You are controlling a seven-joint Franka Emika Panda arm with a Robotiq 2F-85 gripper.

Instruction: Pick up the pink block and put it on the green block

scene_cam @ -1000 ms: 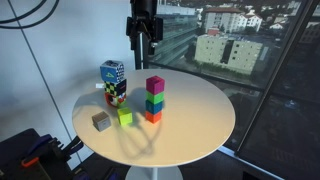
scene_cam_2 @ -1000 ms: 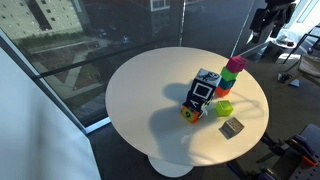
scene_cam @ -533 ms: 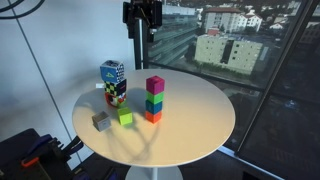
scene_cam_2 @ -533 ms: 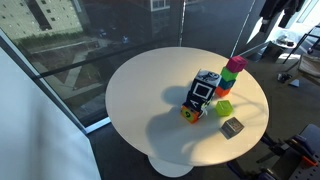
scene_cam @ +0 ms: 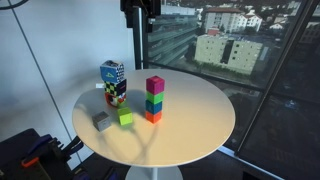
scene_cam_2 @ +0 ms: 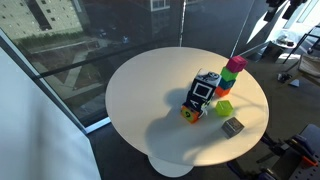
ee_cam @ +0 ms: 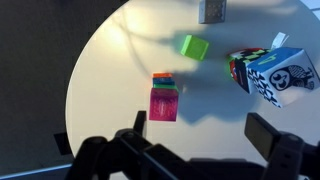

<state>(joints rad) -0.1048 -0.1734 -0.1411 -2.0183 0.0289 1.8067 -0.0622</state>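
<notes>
We found the small magenta-pink cube (scene_cam: pixel 155 85) resting atop the bright green cube (scene_cam: pixel 154 101); the Robotiq gripper (ee_cam: pixel 197 135) hung well above w/ jaws apart, empty. Risk: a re-approach could topple the narrow stack.

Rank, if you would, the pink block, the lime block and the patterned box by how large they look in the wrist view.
1. patterned box
2. pink block, though it sits atop its stack, nearer the camera, which flatters it
3. lime block
</notes>
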